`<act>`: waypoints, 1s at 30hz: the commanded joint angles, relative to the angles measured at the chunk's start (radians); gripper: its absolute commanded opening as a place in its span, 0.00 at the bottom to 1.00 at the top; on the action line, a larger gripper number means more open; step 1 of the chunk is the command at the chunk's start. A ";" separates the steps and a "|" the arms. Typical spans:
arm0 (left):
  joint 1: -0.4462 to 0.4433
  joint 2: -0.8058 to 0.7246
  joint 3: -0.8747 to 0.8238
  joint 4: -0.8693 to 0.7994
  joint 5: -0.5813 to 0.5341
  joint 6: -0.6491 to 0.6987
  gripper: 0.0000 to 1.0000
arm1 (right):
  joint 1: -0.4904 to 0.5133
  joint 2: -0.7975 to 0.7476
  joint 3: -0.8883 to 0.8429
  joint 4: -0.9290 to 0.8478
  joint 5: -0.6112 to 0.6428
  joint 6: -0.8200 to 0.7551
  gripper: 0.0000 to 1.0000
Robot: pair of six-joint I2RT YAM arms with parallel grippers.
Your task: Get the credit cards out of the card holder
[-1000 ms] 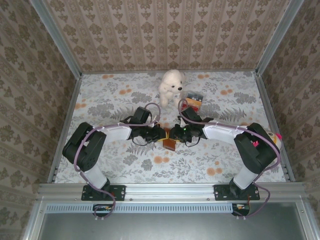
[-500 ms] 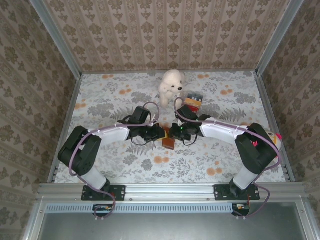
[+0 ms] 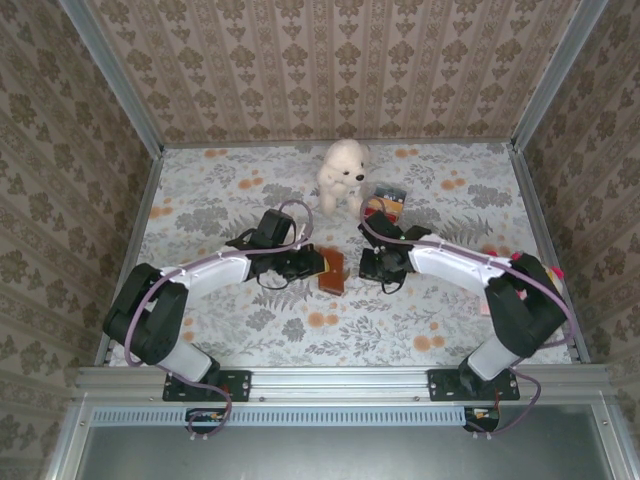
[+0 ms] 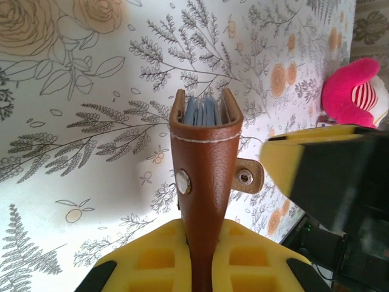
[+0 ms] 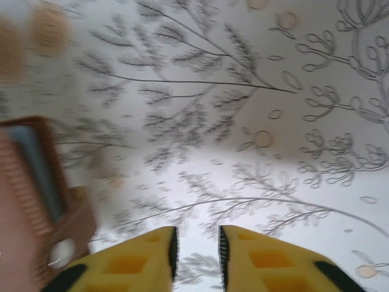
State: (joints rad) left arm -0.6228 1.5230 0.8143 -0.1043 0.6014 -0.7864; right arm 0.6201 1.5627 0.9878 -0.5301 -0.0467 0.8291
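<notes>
Card holder: small brown leather bifold wallet (image 4: 203, 176) at mid-worktop (image 3: 430, 320), its long axis in line with the left fingers (image 4: 152, 261) and its open mouth facing away from them.
Left fingers: clamped on the wallet's near end.
Right fingers (image 5: 134, 258): slightly apart and empty; the wallet is near on their left, not touching.

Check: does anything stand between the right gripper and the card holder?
Nothing visible does. The card holder is clamped in the left gripper. It sits just to one side of the right gripper, whose fingers are slightly parted and empty. Bare table lies between them.
</notes>
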 commanded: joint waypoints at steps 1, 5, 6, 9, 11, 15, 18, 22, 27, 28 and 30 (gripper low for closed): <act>0.011 -0.020 0.017 -0.049 0.003 0.051 0.00 | 0.007 -0.082 -0.047 0.127 -0.096 0.032 0.36; 0.011 -0.015 0.026 -0.071 0.001 0.074 0.00 | 0.020 -0.115 -0.092 0.249 -0.162 0.036 0.48; 0.011 -0.015 0.027 -0.077 0.001 0.077 0.00 | 0.023 -0.111 -0.092 0.262 -0.176 0.033 0.50; 0.011 -0.014 0.029 -0.073 0.008 0.082 0.00 | 0.037 -0.056 -0.058 0.246 -0.196 0.019 0.51; 0.011 -0.009 0.037 -0.081 0.009 0.085 0.00 | 0.052 -0.010 -0.025 0.209 -0.176 0.015 0.50; 0.012 -0.015 0.034 -0.076 0.009 0.076 0.00 | 0.063 0.059 0.010 0.169 -0.146 0.027 0.41; 0.012 -0.024 0.028 -0.078 0.011 0.076 0.00 | 0.066 0.088 0.026 0.144 -0.113 0.034 0.35; 0.015 -0.021 0.036 -0.085 0.024 0.082 0.00 | 0.069 0.112 0.041 0.149 -0.114 0.032 0.32; 0.018 -0.010 0.037 -0.079 0.026 0.084 0.00 | 0.070 0.144 0.046 0.177 -0.142 0.040 0.25; 0.020 -0.008 0.038 -0.080 0.025 0.082 0.00 | 0.070 0.144 0.043 0.177 -0.139 0.041 0.23; 0.021 -0.007 0.037 -0.080 0.019 0.083 0.01 | 0.070 0.136 0.041 0.168 -0.130 0.038 0.18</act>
State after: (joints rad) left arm -0.6117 1.5230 0.8192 -0.1806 0.6056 -0.7288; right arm 0.6846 1.6920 1.0138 -0.3435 -0.1844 0.8654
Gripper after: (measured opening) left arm 0.100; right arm 0.192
